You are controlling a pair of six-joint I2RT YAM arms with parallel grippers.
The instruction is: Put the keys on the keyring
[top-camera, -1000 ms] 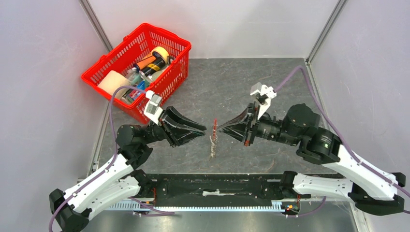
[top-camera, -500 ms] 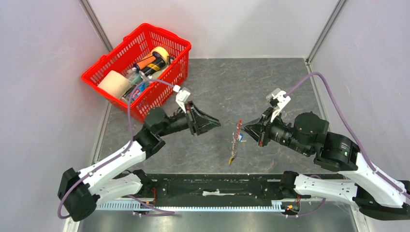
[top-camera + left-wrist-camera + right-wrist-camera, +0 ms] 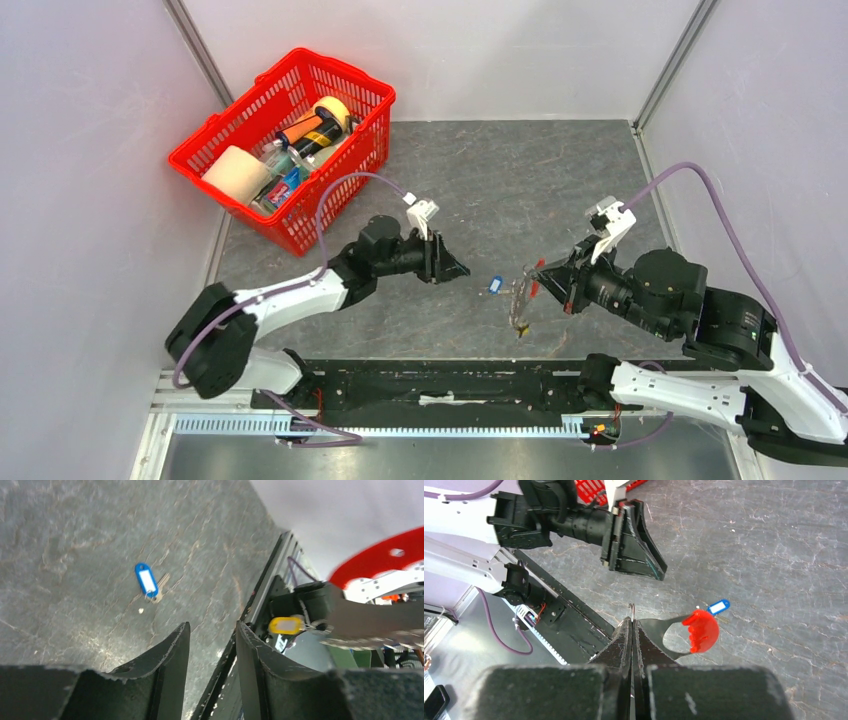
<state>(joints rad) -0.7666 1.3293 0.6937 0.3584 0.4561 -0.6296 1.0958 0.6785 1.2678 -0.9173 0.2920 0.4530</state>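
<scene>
Pinching the keyring between closed fingers, the right gripper hangs near the blue key, lying flat on the table; the left gripper, parted and empty, could skid so thin a key away

The keyring pinched between the right fingers; blue key on the table just beyond

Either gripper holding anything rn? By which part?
Right gripper is shut on the red crescent keyring with silvery metal pieces, pinching its grey metal part, not the red crescent. Left gripper holds nothing, jaws slightly apart.
</scene>
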